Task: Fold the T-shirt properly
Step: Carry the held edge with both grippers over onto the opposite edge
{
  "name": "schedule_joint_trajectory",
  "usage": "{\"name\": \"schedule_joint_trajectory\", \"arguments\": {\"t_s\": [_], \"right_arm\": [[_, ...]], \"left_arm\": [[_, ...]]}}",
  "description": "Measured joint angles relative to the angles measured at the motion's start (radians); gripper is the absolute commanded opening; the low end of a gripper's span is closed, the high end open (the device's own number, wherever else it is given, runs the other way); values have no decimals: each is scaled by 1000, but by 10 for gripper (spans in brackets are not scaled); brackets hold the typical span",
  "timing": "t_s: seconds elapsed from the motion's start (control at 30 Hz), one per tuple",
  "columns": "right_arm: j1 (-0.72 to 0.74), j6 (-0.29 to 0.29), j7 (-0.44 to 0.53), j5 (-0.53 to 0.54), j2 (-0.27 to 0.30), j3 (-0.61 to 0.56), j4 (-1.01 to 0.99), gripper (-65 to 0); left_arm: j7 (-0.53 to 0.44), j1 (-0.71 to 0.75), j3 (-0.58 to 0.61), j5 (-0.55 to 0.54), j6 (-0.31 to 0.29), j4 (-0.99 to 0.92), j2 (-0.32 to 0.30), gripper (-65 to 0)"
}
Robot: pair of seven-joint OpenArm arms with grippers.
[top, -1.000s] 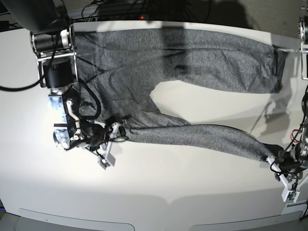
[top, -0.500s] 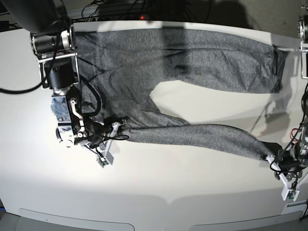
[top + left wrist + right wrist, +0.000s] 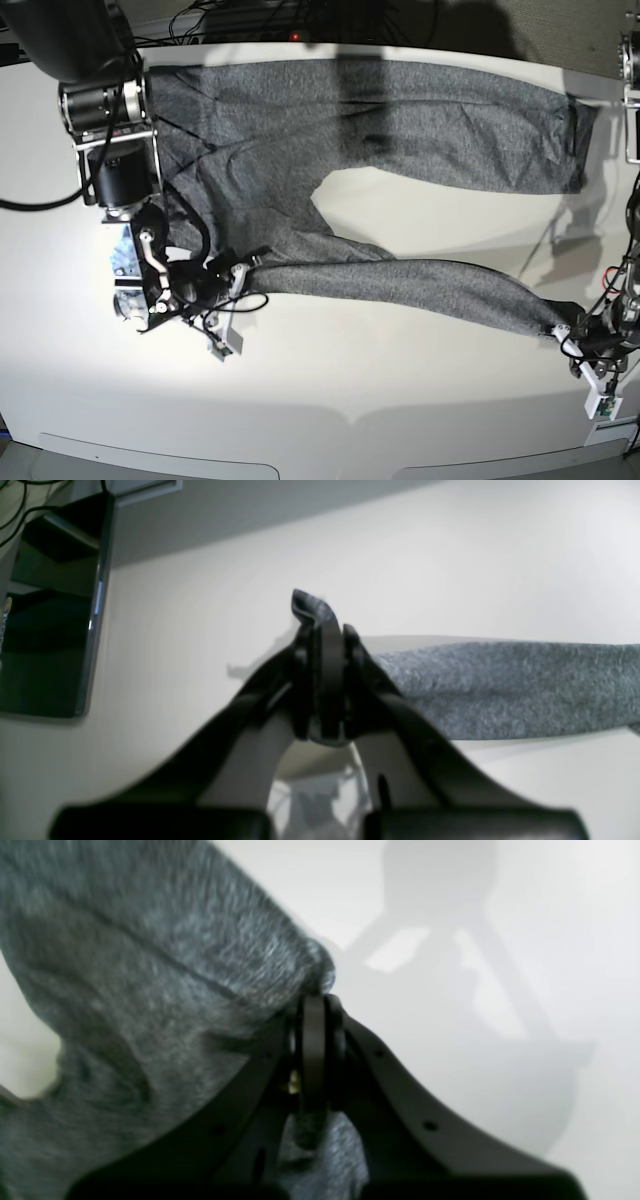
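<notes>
Base view — both hands' fingertips hidden; wrist views: left hand [image 3: 320, 630] and right hand [image 3: 315, 1010] pinching T-shirt [image 3: 400, 120].

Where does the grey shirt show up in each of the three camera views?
Base: the shirt spans the table's far half, one sleeve running to the right edge.
Left wrist: sleeve at right, its end pinched in the left gripper.
Right wrist: fills the left, clamped by the right gripper.
Shared landmark: white table.

A white table [image 3: 330, 400] with black cables [image 3: 250, 18] behind it.
</notes>
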Motion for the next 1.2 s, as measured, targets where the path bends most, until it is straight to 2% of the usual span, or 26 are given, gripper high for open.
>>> {"name": "schedule_joint_trajectory", "arguments": {"t_s": [0.07,0.33,0.5,0.7,0.9,1.03,1.2], "right_arm": [[2,0,-1,32,2,0,35,-650],[-4,0,-5,29,0,0,132,-650],[-37,1,-27,29,8,0,225,-650],[-112,1,-80,32,76,0,413,-650],[-222,2,-145,111,150,14,601,-650],[-298,2,-174,112,177,72,732,-650],[-409,1,-187,182,208,175,835,-650]], "left_arm": [[0,0,0,0,0,0,0,-650],[33,3,0,0,0,0,0,-650],[24,64,0,1,3,29,0,-650],[17,199,1,39,3,86,0,-650],[25,322,1,43,1,176,0,-650],[43,402,0,90,8,281,0,-650],[90,491,0,168,20,425,-3,-650]]}}
